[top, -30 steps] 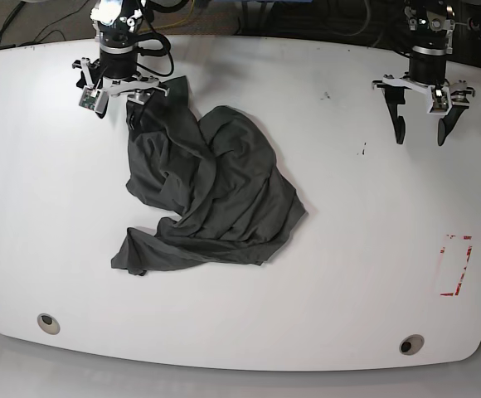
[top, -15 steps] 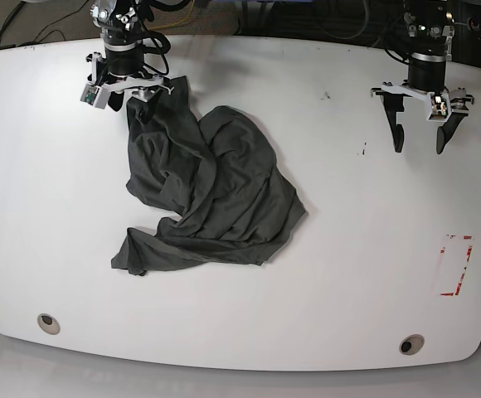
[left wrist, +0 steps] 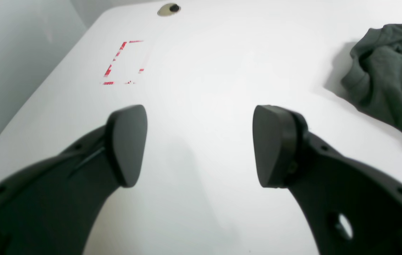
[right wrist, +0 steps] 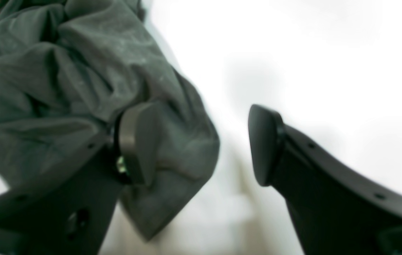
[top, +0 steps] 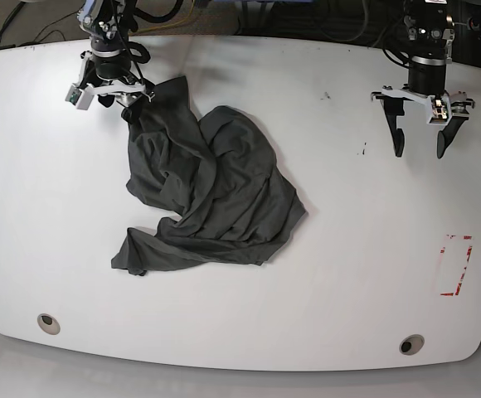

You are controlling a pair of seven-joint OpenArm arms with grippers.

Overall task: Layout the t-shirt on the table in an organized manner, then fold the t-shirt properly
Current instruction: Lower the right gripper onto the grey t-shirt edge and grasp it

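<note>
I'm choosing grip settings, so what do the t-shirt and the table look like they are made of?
The t-shirt: soft, matte charcoal knit, probably cotton jersey; it bunches in limp wrinkles. The table: hard, smooth, glossy white top, perhaps laminate or painted board; it shows soft reflections and blurred shadows.

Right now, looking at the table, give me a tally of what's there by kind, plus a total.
T-shirt: 1
Round grommets: 2
Red tape rectangle: 1
End effectors over the table: 2, the left end effector and the right end effector
Total: 6
</note>
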